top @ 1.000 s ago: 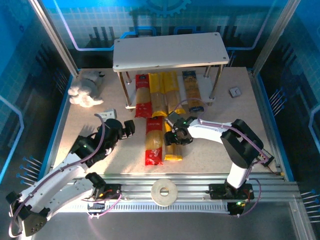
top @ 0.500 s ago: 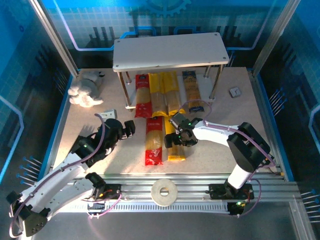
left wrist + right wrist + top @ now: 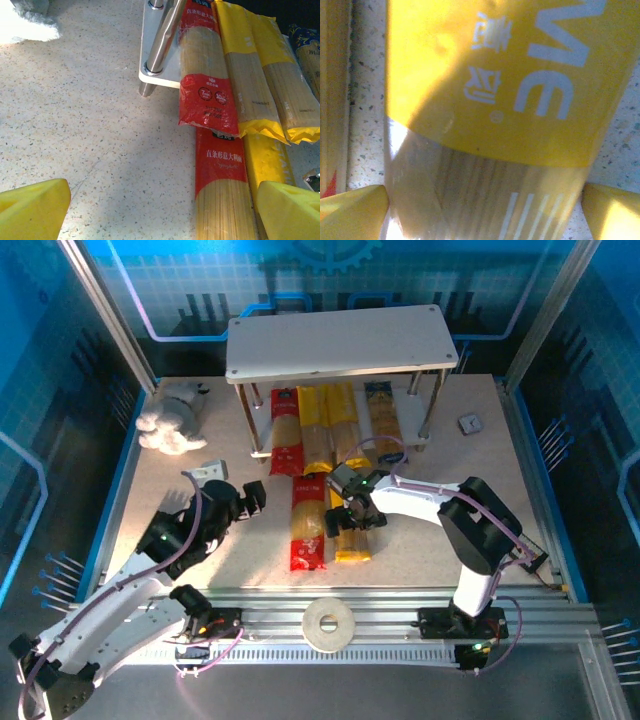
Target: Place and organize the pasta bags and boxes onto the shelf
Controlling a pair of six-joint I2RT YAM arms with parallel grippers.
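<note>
- The right gripper (image 3: 352, 515) hung low over a yellow spaghetti pack (image 3: 490, 90). Its fingers (image 3: 350, 210) were spread wide, one on each side of the pack, and we could not tell whether they touched its edges.
- That pack lay flat on the table (image 3: 430, 540) in front of the shelf (image 3: 335, 343), just beside a red spaghetti pack (image 3: 308, 525).
- On the shelf's lower board (image 3: 162, 79), four more packs lay side by side: a second red pack (image 3: 284, 430), a second yellow pack (image 3: 313, 425), a third yellow pack (image 3: 343, 420) and a clear pack with dark blue ends (image 3: 385, 420).
- The second red pack's near end overlapped the far end of the red spaghetti pack.
- The left gripper (image 3: 250, 500) sat left of the red spaghetti pack, apart from it — fingers (image 3: 32, 207) released and wide above the table.
- A white tape roll (image 3: 329, 624) rested on the near rail.
</note>
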